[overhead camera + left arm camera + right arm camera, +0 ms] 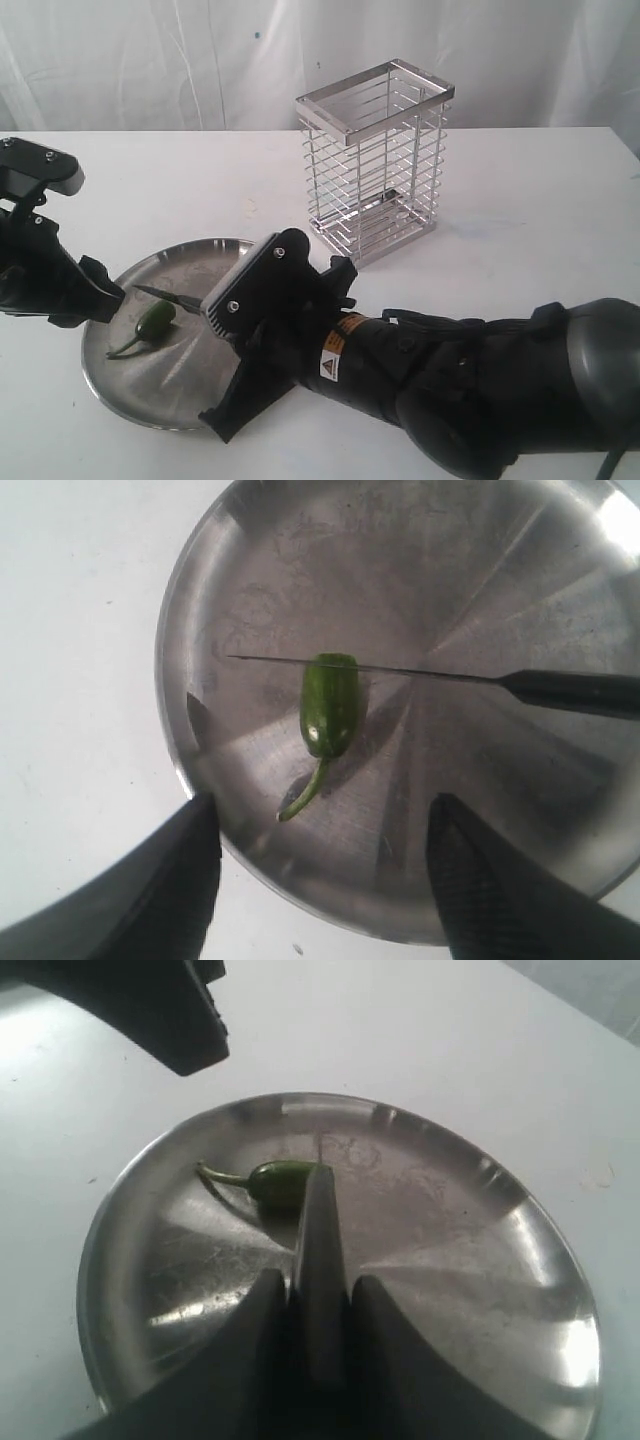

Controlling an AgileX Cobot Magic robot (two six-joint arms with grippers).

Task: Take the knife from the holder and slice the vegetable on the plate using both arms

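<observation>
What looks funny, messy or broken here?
Nothing stands out. The small green chilli pepper lies whole on the round steel plate, the slim black knife in the right claw crosses its blunt end, and the tall chrome wire holder stands upright.

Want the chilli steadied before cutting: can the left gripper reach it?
Probably yes: the left gripper is open at the plate; the chilli is clear at its stem end, the knife crossing only the other.

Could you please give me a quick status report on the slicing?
Left claw open over plate, empty. Right claw shut on knife. Blade across blunt end of chilli; it looks whole. Nothing in the way.
</observation>
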